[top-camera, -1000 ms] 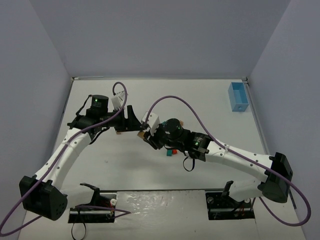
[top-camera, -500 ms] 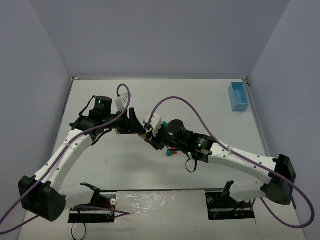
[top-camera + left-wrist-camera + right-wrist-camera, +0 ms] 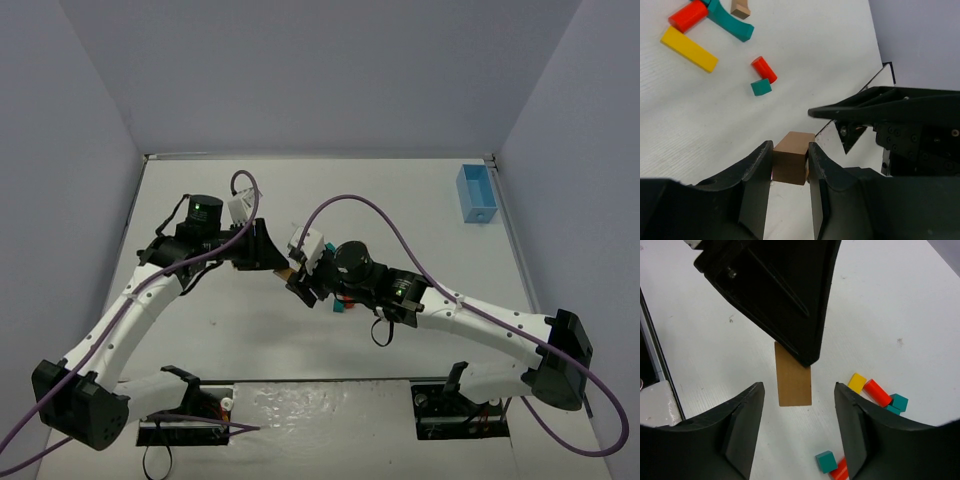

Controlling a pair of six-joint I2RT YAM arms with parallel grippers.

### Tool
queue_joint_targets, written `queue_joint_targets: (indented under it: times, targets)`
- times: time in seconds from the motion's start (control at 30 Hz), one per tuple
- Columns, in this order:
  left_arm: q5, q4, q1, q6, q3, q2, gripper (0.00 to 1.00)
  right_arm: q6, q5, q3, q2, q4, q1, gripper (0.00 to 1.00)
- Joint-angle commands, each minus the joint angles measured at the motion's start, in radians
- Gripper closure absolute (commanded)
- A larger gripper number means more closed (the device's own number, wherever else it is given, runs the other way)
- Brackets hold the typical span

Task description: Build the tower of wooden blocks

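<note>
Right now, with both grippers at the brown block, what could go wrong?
The left gripper seems to pinch only one end of the block, so it may pivot or slip out. The right gripper stands open close around it; pulling back could knock the block loose. A drop might scatter the loose blocks nearby.

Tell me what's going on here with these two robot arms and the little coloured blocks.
The left gripper is shut on a brown rectangular wooden block. The right gripper faces it, with its fingers open on either side of that block and not touching it. Other pieces lie loose on the white table: a yellow wooden bar, a red cylinder, a teal curved piece and a small teal cube. No stacked tower shows in these views yet.
</note>
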Motion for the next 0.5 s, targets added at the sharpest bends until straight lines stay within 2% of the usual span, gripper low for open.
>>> queue_joint_targets:
  times: [0.0,0.03,0.07,0.23,0.47]
  targets:
    - [-0.161,-0.073,-0.003,0.066,0.049,-0.028,1.00,0.010,0.034,-0.007,-0.024,0.079,-0.023,0.33]
    - [-0.173,-0.103,-0.003,0.083,0.054,-0.023,1.00,0.011,0.035,-0.008,-0.024,0.080,-0.025,0.31]
    - [-0.279,-0.147,-0.001,0.108,0.072,-0.019,1.00,0.018,0.049,-0.022,-0.026,0.079,-0.036,0.28]
    - [-0.571,-0.269,0.023,0.176,0.140,0.000,1.00,0.061,0.085,-0.078,-0.064,0.078,-0.107,0.24]
    - [-0.703,-0.289,0.169,0.298,0.185,0.084,1.00,0.109,0.161,-0.168,-0.112,0.073,-0.219,0.24]
